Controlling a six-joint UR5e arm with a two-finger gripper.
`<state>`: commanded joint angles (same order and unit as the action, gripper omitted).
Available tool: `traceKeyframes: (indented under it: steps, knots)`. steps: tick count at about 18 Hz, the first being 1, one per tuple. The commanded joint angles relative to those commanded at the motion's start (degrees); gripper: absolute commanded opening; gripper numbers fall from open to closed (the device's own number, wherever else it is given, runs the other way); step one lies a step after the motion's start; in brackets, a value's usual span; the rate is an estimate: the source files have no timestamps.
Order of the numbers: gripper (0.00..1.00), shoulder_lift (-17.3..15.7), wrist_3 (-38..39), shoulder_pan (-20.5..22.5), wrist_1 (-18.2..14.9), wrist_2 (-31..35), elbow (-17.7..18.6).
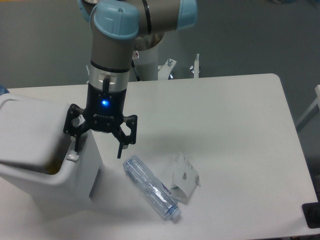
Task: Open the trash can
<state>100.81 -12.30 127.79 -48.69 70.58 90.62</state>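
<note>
The trash can (45, 185) is a large white boxy bin at the left edge of the table. Its flat white lid (30, 130) is tilted, and a dark gap (54, 167) shows under the lid's right edge. My gripper (97, 151) hangs at a tilt over the bin's right side with its jaws spread wide. Its left finger (75, 145) is at the bin's rim by the lid's edge. Its right finger (120, 147) hangs free over the table. I cannot make out the grey push tab.
A clear plastic bottle (150, 187) lies on its side on the white table (225, 125), just right of the bin. A crumpled white packet (185, 176) lies beside it. A black object (312, 215) sits at the table's front right corner.
</note>
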Motion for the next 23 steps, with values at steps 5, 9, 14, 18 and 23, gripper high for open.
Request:
traceKeyframes:
  steps: [5,9,14,18,23]
  knots:
    - [1.00,-0.1,0.3,0.0,0.0,0.0,-0.1]
    - [1.00,-0.2,0.2,0.0,0.0,0.0,-0.3]
    - [1.00,-0.4,-0.3,1.2,0.0,0.0,-0.7]
    - [1.00,-0.1,-0.5,5.3,0.2,0.0,-2.5]
    - [1.00,1.8,-4.1,12.6,0.2,3.0,-1.9]
